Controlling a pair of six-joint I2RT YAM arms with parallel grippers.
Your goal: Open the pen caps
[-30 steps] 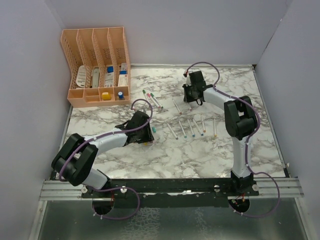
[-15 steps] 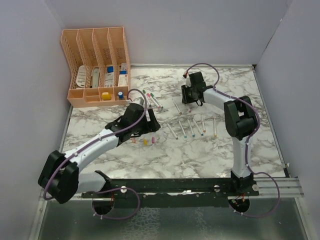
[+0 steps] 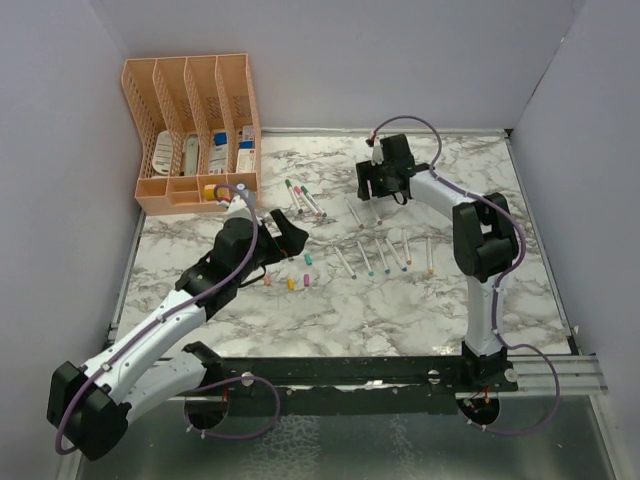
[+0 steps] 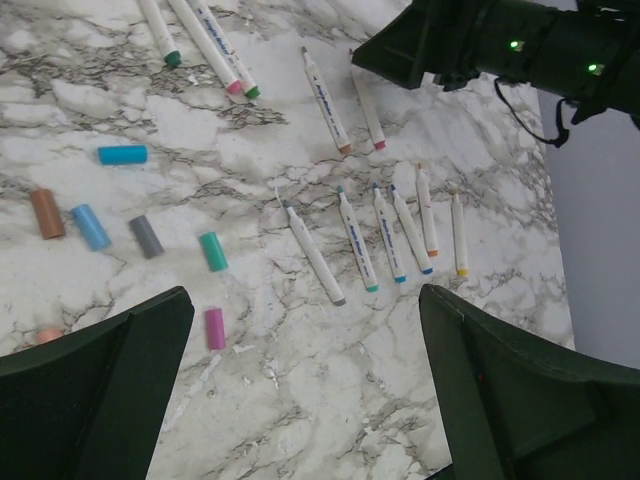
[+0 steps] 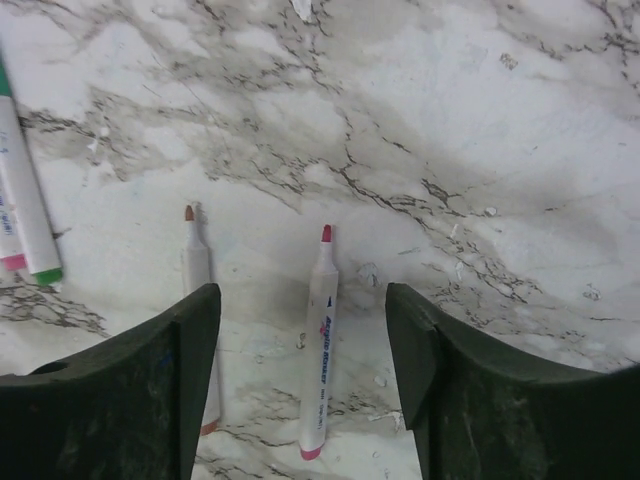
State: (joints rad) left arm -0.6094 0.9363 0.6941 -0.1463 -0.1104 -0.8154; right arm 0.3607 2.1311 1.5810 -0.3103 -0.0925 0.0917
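Grippers are both opening up now. The left gripper (image 3: 296, 230) is holding its jaws wide apart with nothing in them; a second ago they were only partly open. The right gripper (image 5: 300, 292) is spreading its jaws too, and nothing is in them.

The loose caps (image 4: 212, 251) are lying flat on the table (image 3: 480, 300), at 9 o'clock from the row of pens (image 4: 357, 240). Those pens are showing bare tips. The red pen (image 5: 320, 340) is lying right under the right gripper, next to an orange one, at 12 o'clock from the row. It looks like this pen and its cap have just been put down, so one more pen is done.

The left arm is swinging up from 7 o'clock toward the capped pens (image 4: 210, 45), which are lying at 11 o'clock from the row. Three of them are wearing caps, so the job is not finished. I think they are coming next.

The rack (image 3: 190, 110) is sitting far off at 10 o'clock.
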